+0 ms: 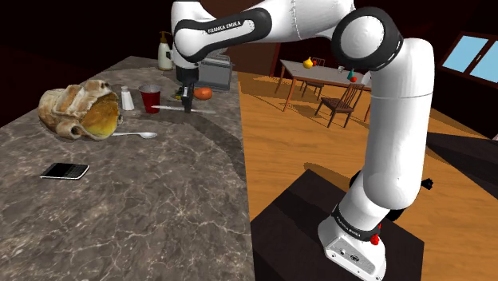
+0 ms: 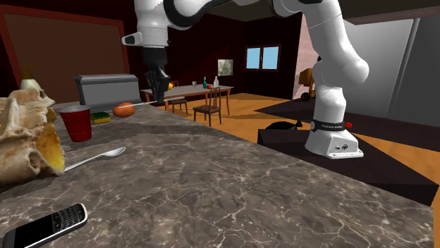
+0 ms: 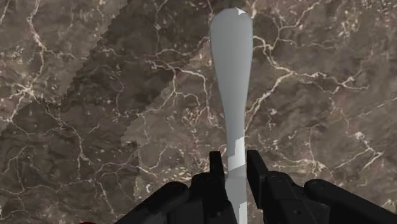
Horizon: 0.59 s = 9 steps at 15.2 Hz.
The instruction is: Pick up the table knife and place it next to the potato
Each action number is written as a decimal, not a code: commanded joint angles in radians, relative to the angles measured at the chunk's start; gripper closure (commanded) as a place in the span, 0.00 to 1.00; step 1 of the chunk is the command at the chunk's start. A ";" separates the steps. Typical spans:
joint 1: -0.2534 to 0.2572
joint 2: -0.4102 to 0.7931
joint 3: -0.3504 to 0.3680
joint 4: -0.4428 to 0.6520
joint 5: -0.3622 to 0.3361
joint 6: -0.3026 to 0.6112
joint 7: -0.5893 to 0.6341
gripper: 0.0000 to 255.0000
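My claw point(image 3: 235, 168) is pinching the knife point(image 3: 231, 76) near its middle. The fingers close on its narrow part, so the wide part runs out ahead over the marbled bench point(image 3: 83, 127). Gripping it there, I judge, should hold it level for the carry. In the shoulder view the knife sits in the upper middle of the frame, with the potato point(image 1: 203, 93) just to its right, so the set-down spot is close. My arm point(image 1: 239, 28) reads FRANKA EMIKA.
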 commanded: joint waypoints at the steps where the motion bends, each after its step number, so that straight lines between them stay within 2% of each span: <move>1: -0.028 0.026 -0.013 0.036 0.001 -0.007 -0.045 1.00; 9: -0.120 0.156 -0.055 0.244 0.007 -0.076 -0.198 1.00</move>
